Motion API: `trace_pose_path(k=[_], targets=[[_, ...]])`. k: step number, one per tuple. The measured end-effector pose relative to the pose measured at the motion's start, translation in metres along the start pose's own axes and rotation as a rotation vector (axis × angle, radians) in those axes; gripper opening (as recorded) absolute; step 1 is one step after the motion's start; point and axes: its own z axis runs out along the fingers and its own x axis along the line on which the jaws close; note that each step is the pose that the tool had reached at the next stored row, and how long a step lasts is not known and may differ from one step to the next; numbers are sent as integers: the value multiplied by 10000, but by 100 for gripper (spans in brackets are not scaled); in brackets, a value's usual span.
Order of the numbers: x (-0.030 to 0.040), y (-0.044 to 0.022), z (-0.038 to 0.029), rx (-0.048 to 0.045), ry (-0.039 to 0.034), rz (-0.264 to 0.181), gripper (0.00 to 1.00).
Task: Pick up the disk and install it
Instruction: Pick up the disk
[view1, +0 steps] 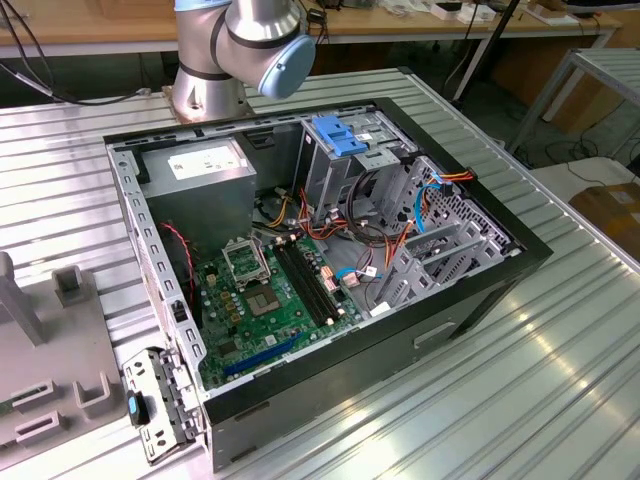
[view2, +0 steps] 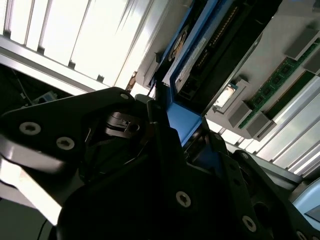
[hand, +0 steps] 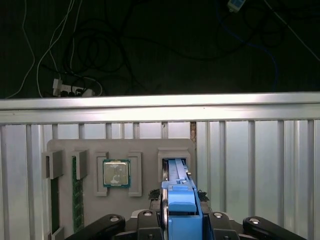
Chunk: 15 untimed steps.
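Note:
The disk (hand: 181, 197) stands on edge in a slot of the grey fixture tray (hand: 145, 150), its blue side rail facing up in the first wrist view. My gripper (hand: 182, 220) straddles that rail, one black finger pressed against each side, and looks shut on it. The second wrist view shows the same hold from close by: the blue rail of the disk (view2: 190, 65) runs between the fingers of the gripper (view2: 182, 135). The disk's lower part is hidden in the slot. In the exterior view, the open computer case (view1: 480, 290) lies on the table with its drive cage (view1: 340, 175) near the arm's base (view1: 205, 90).
On the fixture tray a processor chip (hand: 116, 173) sits beside the disk's slot, with memory sticks (hand: 77, 195) further along. The table's edge rail (hand: 160, 110) runs just beyond the tray. A blue bracket (view1: 345, 135) tops the drive cage, next to a grey power-supply box (view1: 205, 165).

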Motion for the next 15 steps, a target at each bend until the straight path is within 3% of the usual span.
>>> trace_pose_path(k=[15], targets=[[0, 0, -4, -6, 2, 127, 37]])
